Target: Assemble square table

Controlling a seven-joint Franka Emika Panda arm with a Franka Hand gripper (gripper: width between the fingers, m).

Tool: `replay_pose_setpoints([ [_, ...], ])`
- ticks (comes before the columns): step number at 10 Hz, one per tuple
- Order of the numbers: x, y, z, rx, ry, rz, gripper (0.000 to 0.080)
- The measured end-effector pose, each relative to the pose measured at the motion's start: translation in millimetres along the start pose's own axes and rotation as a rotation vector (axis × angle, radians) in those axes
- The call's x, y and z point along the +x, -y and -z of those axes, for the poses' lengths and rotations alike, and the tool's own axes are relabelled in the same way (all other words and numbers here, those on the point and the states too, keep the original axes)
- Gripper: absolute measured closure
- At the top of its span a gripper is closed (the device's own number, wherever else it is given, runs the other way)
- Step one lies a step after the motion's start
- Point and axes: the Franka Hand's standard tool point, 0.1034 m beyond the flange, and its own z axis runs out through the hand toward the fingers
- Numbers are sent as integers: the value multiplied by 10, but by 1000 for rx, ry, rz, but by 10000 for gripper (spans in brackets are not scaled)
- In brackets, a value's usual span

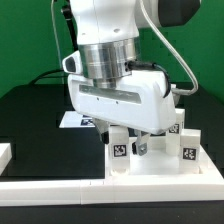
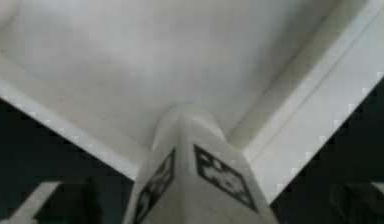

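Observation:
The square table's white slab [image 1: 160, 166] lies flat on the black table, in front of my arm. Up to three white tagged legs stand upright on it: one [image 1: 119, 150] under my hand, one [image 1: 188, 143] at the exterior view's right, and what looks like a third [image 1: 175, 126] behind that. My gripper [image 1: 129, 141] is lowered over the near leg. In the wrist view that leg [image 2: 196, 170] rises from the slab's corner [image 2: 171, 60] between my fingers [image 2: 36, 203]. Dark gaps show on both sides of it. My gripper [image 2: 196, 212] is open and touches nothing.
A long white border rail [image 1: 100, 190] runs along the front of the slab, and another white piece [image 1: 5, 152] sits at the exterior view's left. The marker board [image 1: 73, 120] lies behind my hand on the black tabletop.

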Motion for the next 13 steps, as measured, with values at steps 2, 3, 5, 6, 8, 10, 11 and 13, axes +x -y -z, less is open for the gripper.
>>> replay_pose_setpoints([
  [2, 6, 50, 34, -51, -50, 393, 150],
  [3, 15, 57, 45, -51, -53, 536, 150],
  [5, 74, 31, 54, -51, -69, 666, 150],
  [6, 63, 38, 49, -49, -69, 610, 265],
  [8, 73, 30, 49, -49, -70, 596, 396],
  [10, 84, 19, 49, -43, -74, 426, 510],
  [11, 90, 12, 49, -41, -75, 350, 510],
  [13, 114, -8, 41, -41, -83, 126, 510],
])
